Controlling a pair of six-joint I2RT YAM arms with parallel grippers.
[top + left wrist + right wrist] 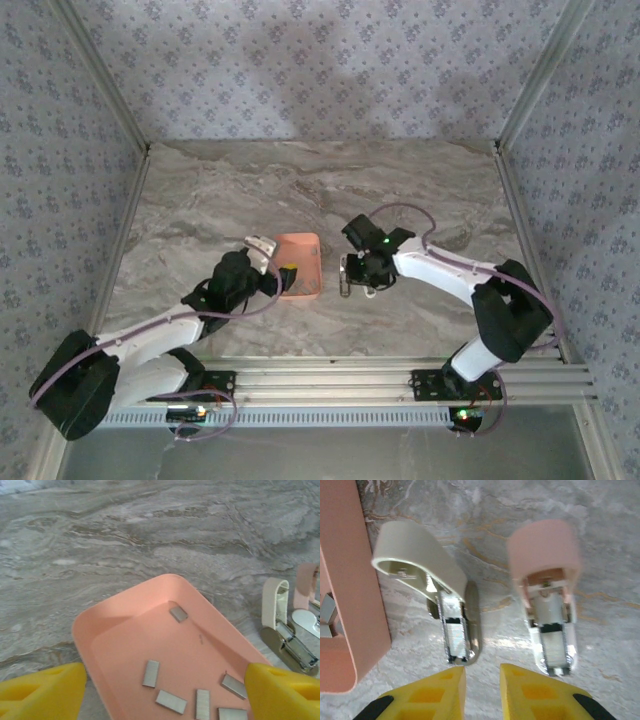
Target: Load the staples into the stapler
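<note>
Tray [117, 625]: salmon-pink, oblong with rounded corners, on a marbled table [150, 525], near its middle.
Staples [151, 673]: six short grey strips can be counted, lying loose and flat on the tray floor. They are apart from one another, one toward the far corner and the rest nearer.
Cream stapler [445, 615]: just right of the tray with a gap between them. It is swung open, cream top raised, metal channel bare on a brownish base.
Pink stapler [547, 620]: beside the cream one, on its right, also open.
Left gripper [162, 680]: over the near part of the tray, yellow fingers [42, 690] spread wide, holding nothing.
Right gripper [482, 690]: close over the two staplers, fingers almost together with a narrow gap, holding nothing.
</note>
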